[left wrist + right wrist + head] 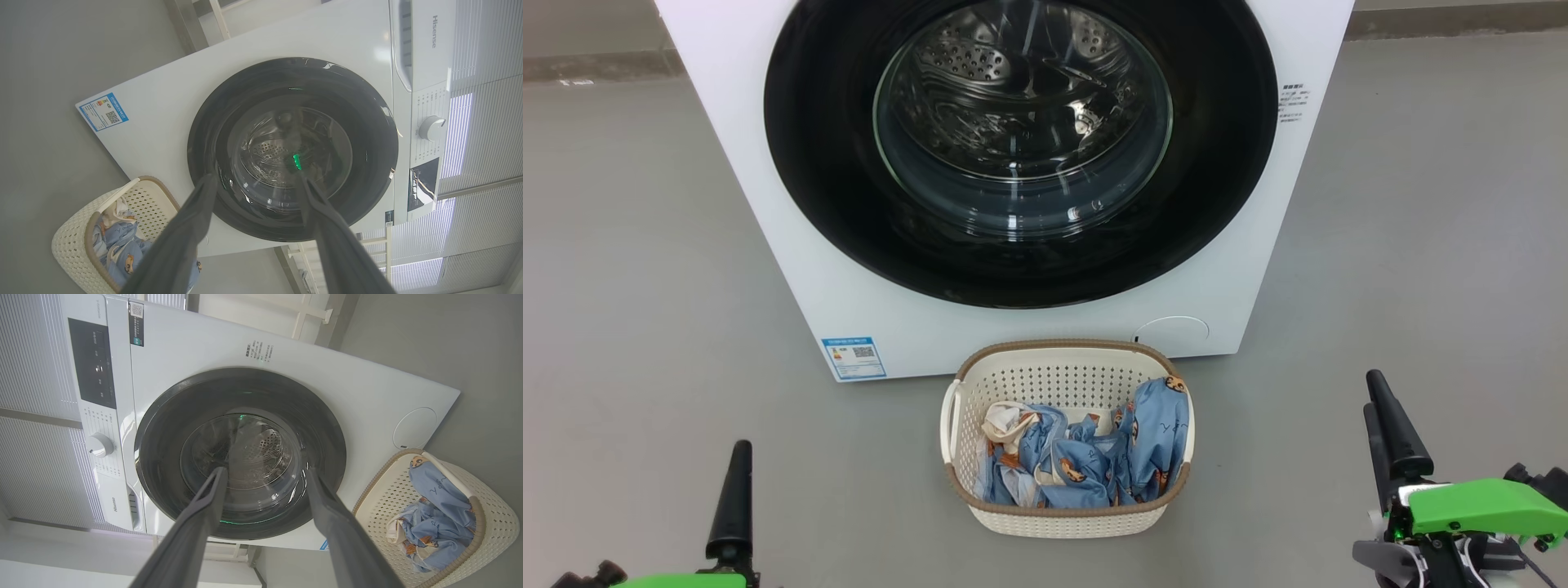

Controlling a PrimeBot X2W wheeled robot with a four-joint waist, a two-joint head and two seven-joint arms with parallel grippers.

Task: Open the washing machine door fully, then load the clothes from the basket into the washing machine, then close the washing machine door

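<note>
A: The washing machine door (1021, 147) is shut. The basket (1062, 347) of clothes (1086, 457) sits on the floor (645, 286), just before the washing machine (792, 269).

B: The left hand (257, 181) and right hand (266, 473) both gape, empty. I can't tell where to grip, so a pull could slip off the glossy rim (825, 180).

A: The wrist views add the dial (431, 128). The head view looks down into the basket.

I count one washing machine (768, 204), with one round black-rimmed door (817, 163), one steel drum (1013, 65) behind the glass, one control dial (431, 128), one blue label sticker (853, 357) and one round service flap (1172, 329) low on the front. There is one basket (1062, 345) with one heap of bear-print clothes (1086, 465); I cannot tell how many garments make it up. I have two grippers, the left gripper (256, 179) and the right gripper (266, 473), each with two dark fingers.
</note>
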